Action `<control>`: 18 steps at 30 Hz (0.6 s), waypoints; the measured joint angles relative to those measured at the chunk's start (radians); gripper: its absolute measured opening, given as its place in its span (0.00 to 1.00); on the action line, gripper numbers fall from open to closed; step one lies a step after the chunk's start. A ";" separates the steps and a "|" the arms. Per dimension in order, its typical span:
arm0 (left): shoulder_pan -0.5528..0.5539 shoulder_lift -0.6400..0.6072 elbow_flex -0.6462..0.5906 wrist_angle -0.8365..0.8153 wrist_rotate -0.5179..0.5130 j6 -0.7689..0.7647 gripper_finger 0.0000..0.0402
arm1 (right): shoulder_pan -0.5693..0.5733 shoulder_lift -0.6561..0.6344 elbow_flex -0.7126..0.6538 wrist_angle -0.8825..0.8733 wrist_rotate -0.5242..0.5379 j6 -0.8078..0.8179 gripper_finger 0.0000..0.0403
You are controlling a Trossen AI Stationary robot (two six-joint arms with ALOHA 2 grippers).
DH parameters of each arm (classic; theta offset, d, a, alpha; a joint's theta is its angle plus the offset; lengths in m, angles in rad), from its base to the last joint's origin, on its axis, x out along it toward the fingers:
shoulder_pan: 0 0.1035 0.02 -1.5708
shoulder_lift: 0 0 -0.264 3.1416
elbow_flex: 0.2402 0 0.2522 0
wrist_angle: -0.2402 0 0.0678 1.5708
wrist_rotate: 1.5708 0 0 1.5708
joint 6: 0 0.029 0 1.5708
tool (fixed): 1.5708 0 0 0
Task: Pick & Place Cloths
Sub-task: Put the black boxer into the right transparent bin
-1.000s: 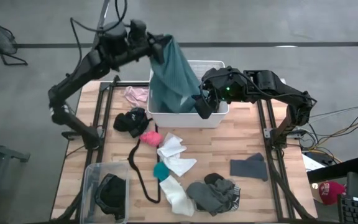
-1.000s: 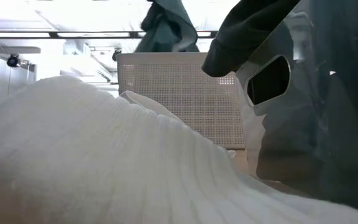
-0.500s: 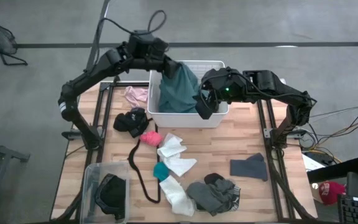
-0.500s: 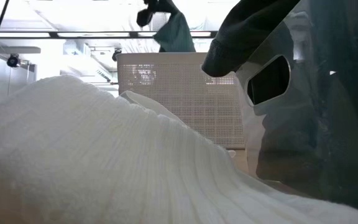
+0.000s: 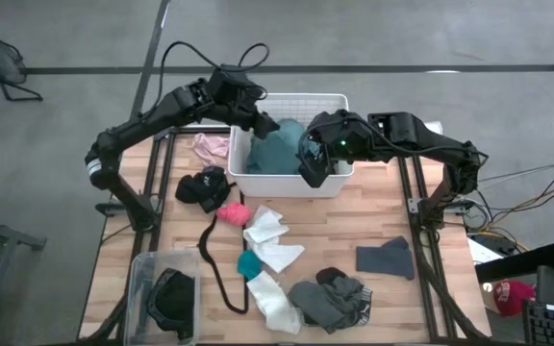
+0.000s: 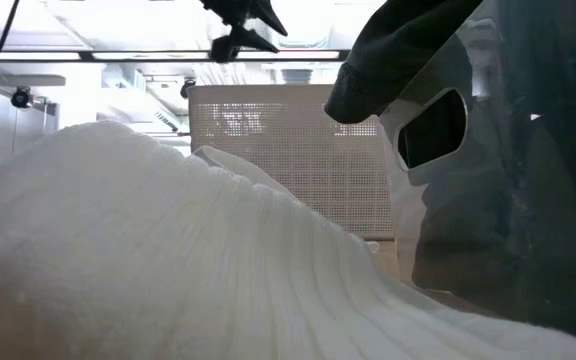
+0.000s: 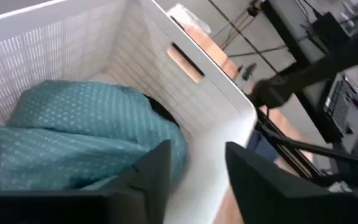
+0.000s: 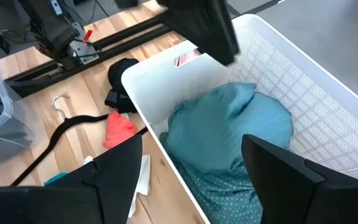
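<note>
The large teal garment (image 5: 282, 149) lies bunched inside the white slotted basket (image 5: 327, 183); it also shows in the left wrist view (image 7: 79, 137) and the right wrist view (image 8: 229, 137). My left gripper (image 5: 263, 123) is open and empty just above the garment, over the basket's left part (image 7: 194, 180). My right gripper (image 5: 313, 165) is open at the basket's near right wall (image 8: 191, 199). Both fingers are above the basket's rim.
A pink piece (image 5: 212, 146), a black piece (image 5: 203, 187) and a pink bit (image 5: 233, 213) lie left of the basket. White socks (image 5: 269, 235), a teal bit (image 5: 249, 262), grey pieces (image 5: 386, 258) and a black cord loop (image 5: 214, 264) lie nearer. A clear bin (image 5: 162, 293) stands near left.
My left gripper has come down toward the basket with the teal garment and has let it go. The garment, which hung above the basket, now lies bunched inside it.
</note>
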 joint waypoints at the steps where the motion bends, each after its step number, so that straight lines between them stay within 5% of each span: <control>1: 0.000 -0.011 0.005 -0.015 0.001 0.005 0.43 | 0.000 0.000 0.000 0.000 0.000 0.000 0.68; 7: 0.000 -0.124 -0.001 -0.205 -0.052 0.073 0.53 | 0.000 -0.001 0.001 -0.002 0.000 -0.002 0.70; 14: -0.004 -0.258 -0.003 -0.583 -0.343 0.002 0.53 | 0.000 -0.001 0.001 0.000 0.000 -0.012 0.68; 18: -0.006 -0.305 -0.046 -0.660 -0.379 -0.071 0.53 | 0.000 -0.001 0.001 0.000 0.000 -0.026 0.64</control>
